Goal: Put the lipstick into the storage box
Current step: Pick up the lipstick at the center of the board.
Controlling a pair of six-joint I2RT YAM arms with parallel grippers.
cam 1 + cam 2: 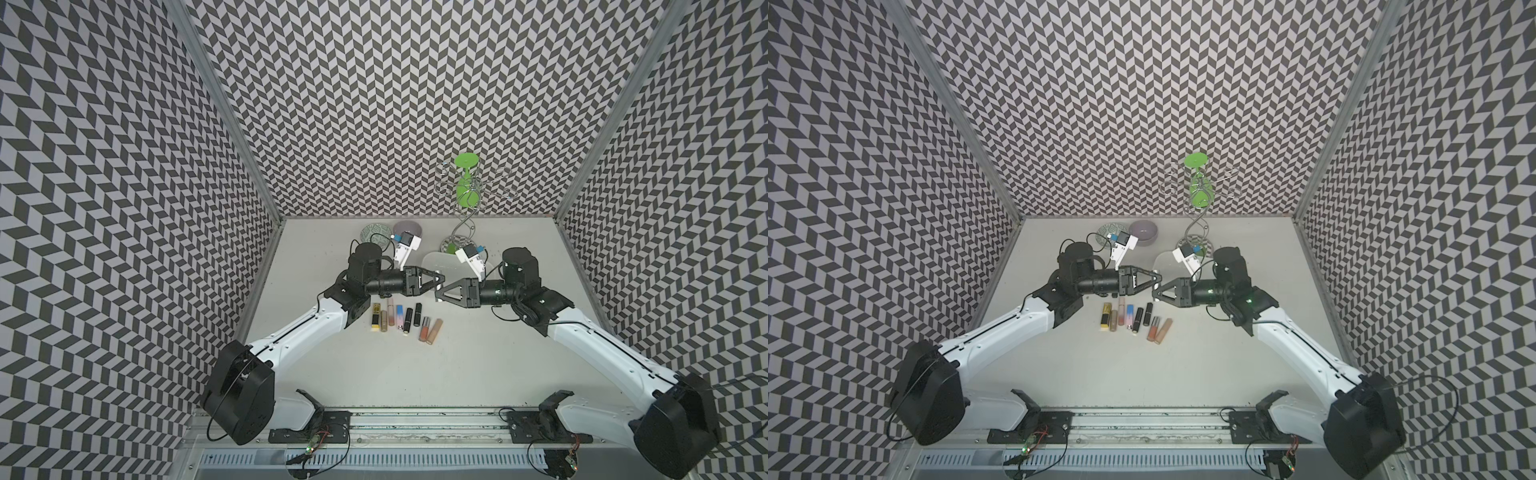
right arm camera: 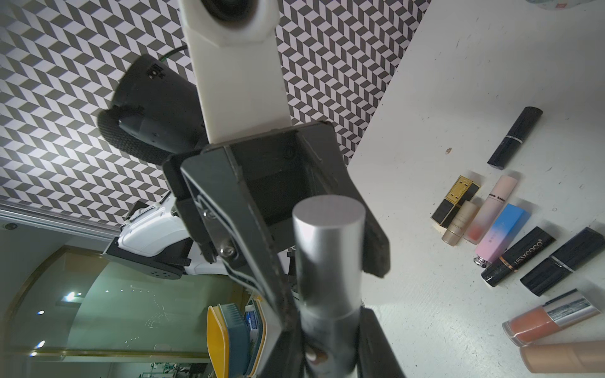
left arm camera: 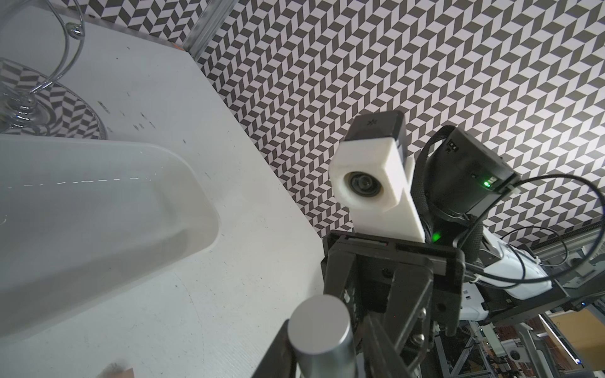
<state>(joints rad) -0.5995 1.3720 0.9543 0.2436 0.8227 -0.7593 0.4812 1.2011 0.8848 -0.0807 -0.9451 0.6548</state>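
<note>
— Chevron walls, pale desk [image 1: 374, 374]. Top views?
— Left & right jaws meet tip to tip in both top views; what's btwn them is too small to see. Storage box [image 1: 436, 262] just behind, partly hidden.
— Left wrist?
— Lipstick [image 3: 319, 330] silver cap end-on, near box; box cut off.
— Right wrist?
— Right jaws clamp its barrel. Left jaws straddle cap, can't tell if gripping.

Top views overlook the table [image 1: 415, 374]; wrist cameras [image 3: 363, 185] face each other.
</note>
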